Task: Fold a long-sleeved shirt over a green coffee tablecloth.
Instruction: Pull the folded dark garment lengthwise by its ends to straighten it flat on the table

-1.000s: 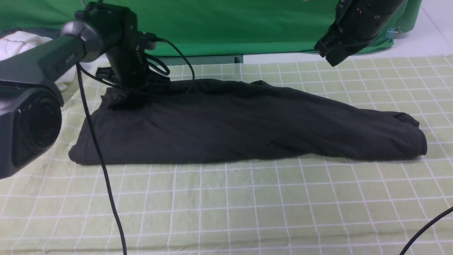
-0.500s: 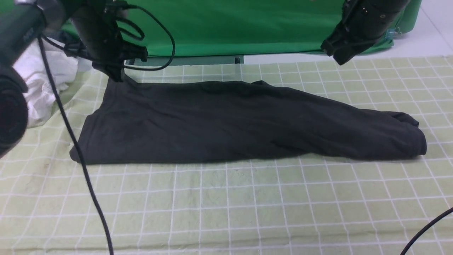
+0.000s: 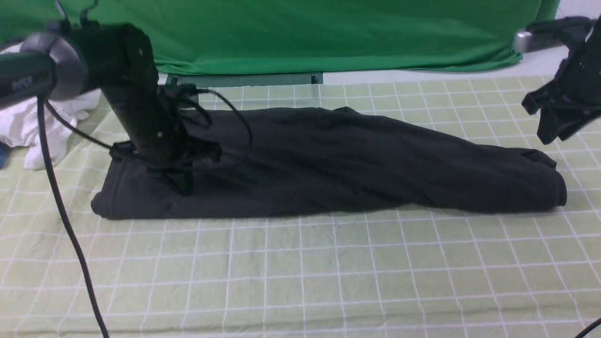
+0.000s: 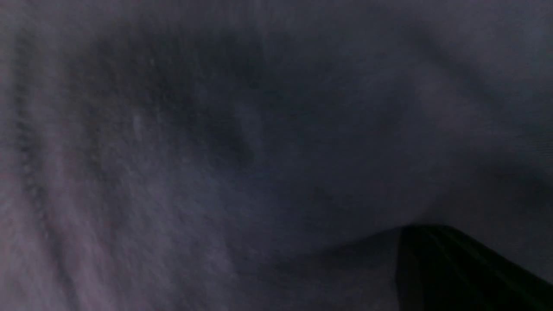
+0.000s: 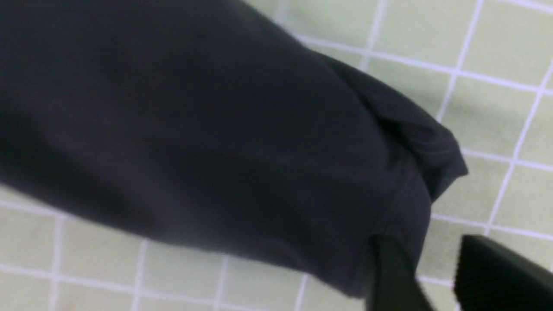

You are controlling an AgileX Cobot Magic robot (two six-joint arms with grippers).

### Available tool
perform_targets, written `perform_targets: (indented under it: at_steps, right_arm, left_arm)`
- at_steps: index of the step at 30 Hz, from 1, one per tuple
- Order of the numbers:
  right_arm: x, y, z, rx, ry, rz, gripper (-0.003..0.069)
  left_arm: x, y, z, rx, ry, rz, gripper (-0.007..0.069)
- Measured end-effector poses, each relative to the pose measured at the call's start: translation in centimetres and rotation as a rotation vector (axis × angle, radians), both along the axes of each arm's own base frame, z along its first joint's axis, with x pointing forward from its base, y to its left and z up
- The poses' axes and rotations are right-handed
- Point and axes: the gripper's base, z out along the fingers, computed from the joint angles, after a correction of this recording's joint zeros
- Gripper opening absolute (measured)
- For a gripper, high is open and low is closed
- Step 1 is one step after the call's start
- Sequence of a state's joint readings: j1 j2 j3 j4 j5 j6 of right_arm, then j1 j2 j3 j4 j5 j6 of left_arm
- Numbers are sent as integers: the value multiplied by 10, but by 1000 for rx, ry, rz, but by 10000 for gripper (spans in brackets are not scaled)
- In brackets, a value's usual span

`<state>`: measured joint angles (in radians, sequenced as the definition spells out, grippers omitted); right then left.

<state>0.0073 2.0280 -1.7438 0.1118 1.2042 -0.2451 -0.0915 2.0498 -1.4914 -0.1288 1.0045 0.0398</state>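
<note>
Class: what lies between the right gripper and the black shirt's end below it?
Nothing but air: in the front view the right gripper hangs clear above the long-sleeved shirt, and only bare green coffee tablecloth shows through the gap.

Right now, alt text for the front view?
A black shirt, folded into a long strip, lies on a checked tablecloth. The left gripper, jaws shut, is at its left end; the right gripper hangs open by the other.

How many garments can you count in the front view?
2. The black long-sleeved shirt lies folded on the checked tablecloth; a crumpled white garment sits at the far left, partly cut off. Others may be hidden.
</note>
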Motion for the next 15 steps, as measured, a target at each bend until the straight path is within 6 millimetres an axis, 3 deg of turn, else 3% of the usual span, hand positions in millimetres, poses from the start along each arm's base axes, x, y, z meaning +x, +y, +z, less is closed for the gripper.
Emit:
perform_targets:
  at_steps: [1, 7, 11, 13, 15]
  right_arm:
    - [2, -3, -8, 0, 20, -8, 309]
    - [12, -5, -43, 3, 73, -14, 337]
    - [17, -5, -53, 5, 67, -16, 337]
    - [19, -5, -56, 4, 59, -16, 333]
    - [19, -5, -57, 4, 56, -14, 271]
  left_arm:
    - [-1, 1, -4, 5, -9, 1, 11]
    - [-2, 4, -9, 39, -26, -7, 11]
    - [-2, 4, -9, 45, -28, -8, 11]
    - [-2, 4, -9, 45, -27, -8, 11]
    - [-2, 4, -9, 44, -28, -5, 11]
